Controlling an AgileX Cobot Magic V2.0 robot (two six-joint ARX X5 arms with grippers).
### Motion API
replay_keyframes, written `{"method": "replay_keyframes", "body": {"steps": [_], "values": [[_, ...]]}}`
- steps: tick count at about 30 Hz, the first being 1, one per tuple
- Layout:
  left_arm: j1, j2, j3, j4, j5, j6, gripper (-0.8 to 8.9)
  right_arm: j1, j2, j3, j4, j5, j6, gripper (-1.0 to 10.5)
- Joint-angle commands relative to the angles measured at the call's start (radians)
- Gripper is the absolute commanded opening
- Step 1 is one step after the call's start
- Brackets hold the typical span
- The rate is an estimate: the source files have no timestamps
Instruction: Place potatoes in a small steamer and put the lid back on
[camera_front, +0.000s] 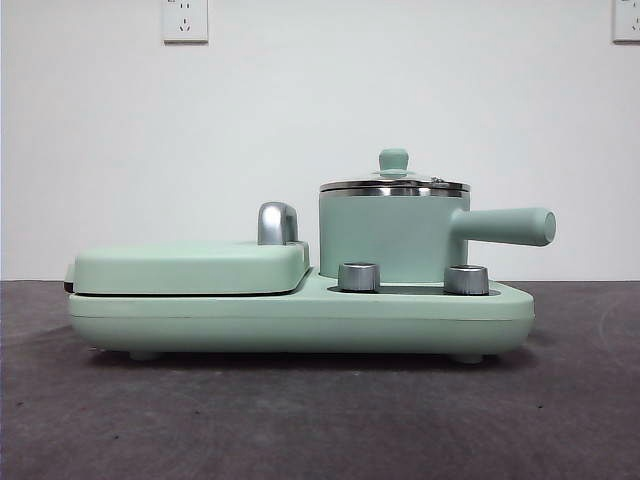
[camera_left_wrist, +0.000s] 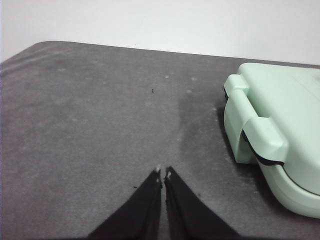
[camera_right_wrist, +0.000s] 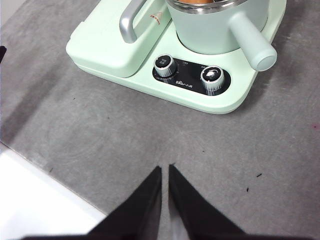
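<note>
The small mint-green steamer (camera_front: 390, 240) stands on the right half of the mint-green appliance base (camera_front: 300, 315), its side handle (camera_front: 510, 226) pointing right. The glass lid (camera_front: 394, 184) with its mint knob sits on the steamer's steel rim. In the right wrist view the steamer (camera_right_wrist: 215, 30) is cut off by the picture edge, and a sliver of orange-brown potato (camera_right_wrist: 195, 1) shows inside its rim. My right gripper (camera_right_wrist: 165, 167) is shut and empty over the bare table, in front of the appliance. My left gripper (camera_left_wrist: 163, 172) is shut and empty, beside the appliance's left end. Neither gripper shows in the front view.
The flat mint-green griddle cover (camera_front: 190, 265) with a chrome handle (camera_front: 277, 223) fills the base's left half; its hinged end shows in the left wrist view (camera_left_wrist: 280, 135). Two steel dials (camera_right_wrist: 165, 65) (camera_right_wrist: 212, 79) sit on the base's front. The dark grey table (camera_front: 320, 420) meets a white wall.
</note>
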Motion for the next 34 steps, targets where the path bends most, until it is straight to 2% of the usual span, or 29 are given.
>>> {"method": "replay_keyframes", "body": {"steps": [1,21,25,28,34], "values": [[0.002,-0.001,-0.019,-0.004,-0.005,0.031,0.19,0.006,0.005,0.008,0.01,0.0,0.007,0.2],[0.002,-0.001,-0.019,-0.004,-0.005,0.031,0.19,0.003,0.003,0.006,0.015,0.004,0.006,0.2],[0.002,-0.001,-0.019,-0.004,-0.005,0.031,0.19,-0.06,-0.011,0.002,0.022,-0.027,0.006,0.2],[0.002,-0.001,-0.019,-0.004,-0.005,0.031,0.19,-0.155,-0.038,-0.022,0.042,-0.026,0.006,0.2],[0.002,-0.001,-0.019,-0.004,-0.005,0.031,0.19,-0.32,-0.144,-0.22,0.307,-0.026,0.006,0.2]]}}
